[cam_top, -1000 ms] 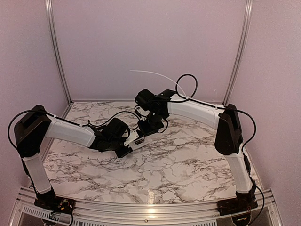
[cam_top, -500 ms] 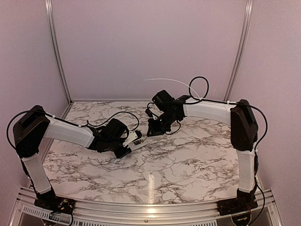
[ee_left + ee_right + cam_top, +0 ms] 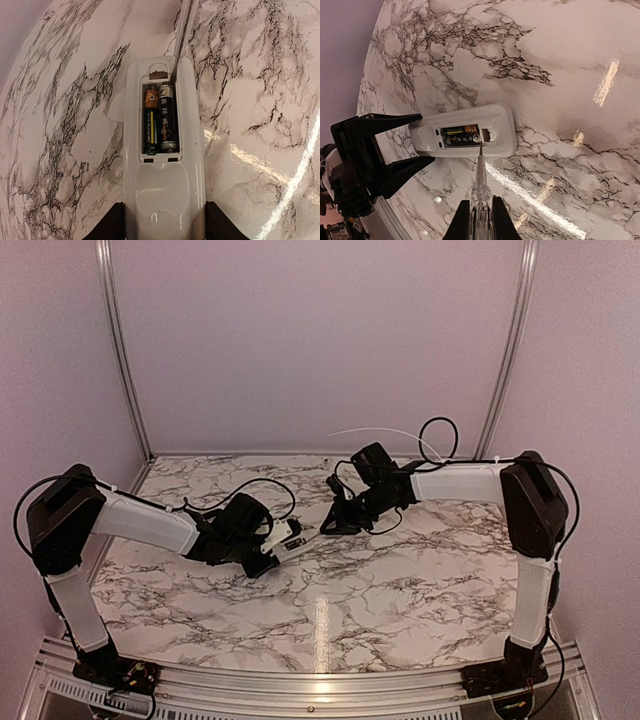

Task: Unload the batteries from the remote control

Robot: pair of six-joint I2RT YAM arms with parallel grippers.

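Observation:
The white remote control (image 3: 162,185) lies back up on the marble table, its cover off and the dark recess open. Two batteries (image 3: 160,117) sit side by side in the recess; they also show in the right wrist view (image 3: 460,136). My left gripper (image 3: 162,222) is shut on the remote's near end, with a finger on each side. My right gripper (image 3: 479,220) is shut on a clear-handled screwdriver (image 3: 480,185). Its metal tip rests at the recess edge by one battery's end. In the top view the remote (image 3: 290,540) lies between the left gripper (image 3: 266,552) and the right gripper (image 3: 348,514).
The marble table (image 3: 400,580) is bordered by metal rails at the back and sides and a purple wall behind. A black cable loops over each wrist. The remote's cover is not in view.
My right arm has swung to the right and lowered, with the screwdriver tip staying pointed at the remote. The left gripper and remote have hardly moved.

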